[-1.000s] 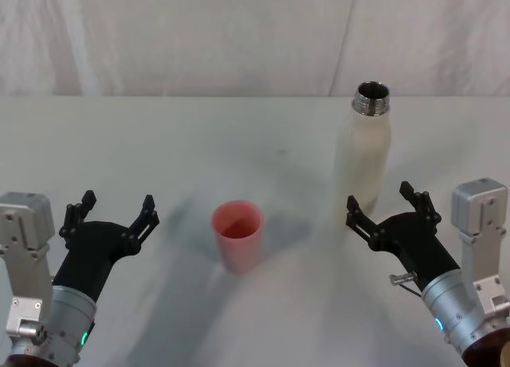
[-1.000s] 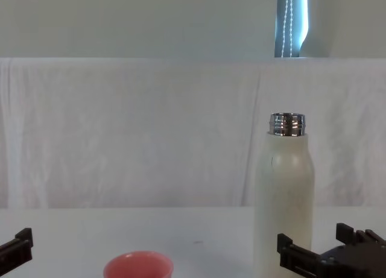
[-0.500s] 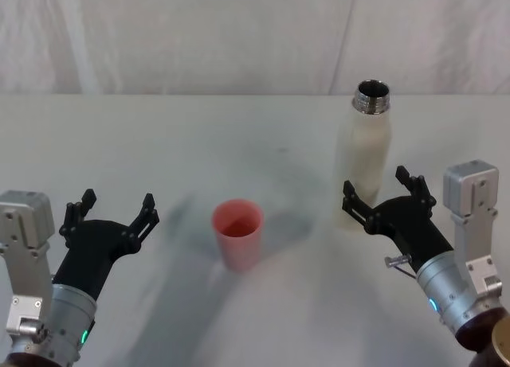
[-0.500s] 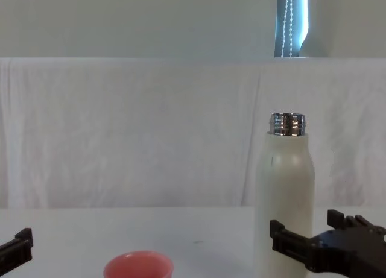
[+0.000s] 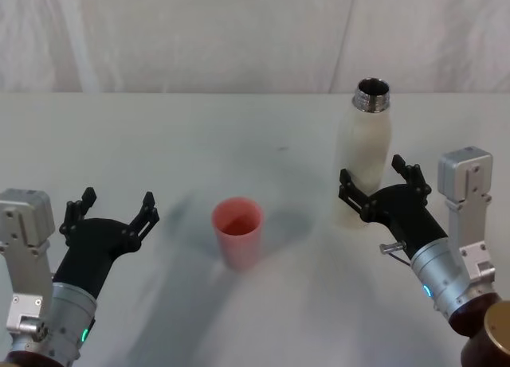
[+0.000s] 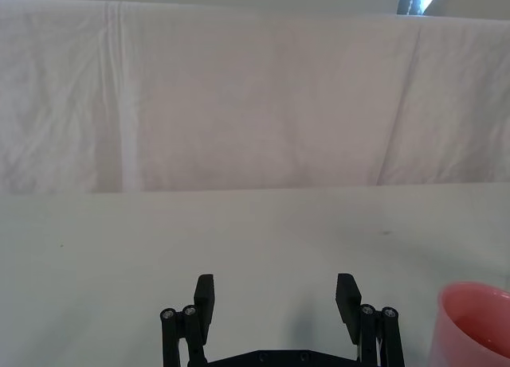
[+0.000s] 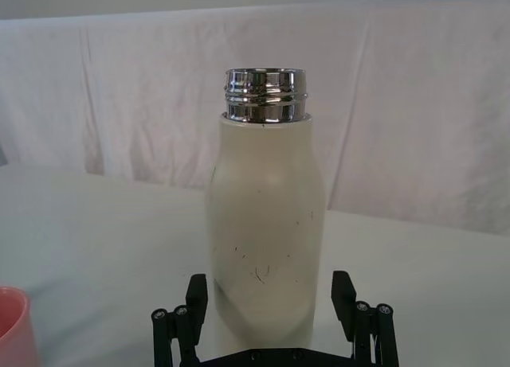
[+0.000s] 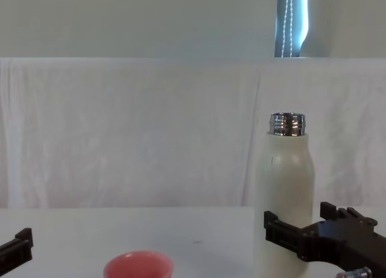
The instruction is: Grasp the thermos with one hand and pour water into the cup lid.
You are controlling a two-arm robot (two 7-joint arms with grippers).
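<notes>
In the head view the thermos (image 5: 362, 156) stands upright at right of centre; the right gripper (image 5: 376, 188) is just in front of its body, fingers spread, not yet closed. The cup lid (image 5: 237, 232) sits lower centre, well apart, with bare table (image 5: 199, 136) between. The left gripper (image 5: 111, 216), lower left, is spread and empty. In the right wrist view the bottle lines up between the fingers (image 7: 194, 299); I judge it should close squarely, low on the body.
</notes>
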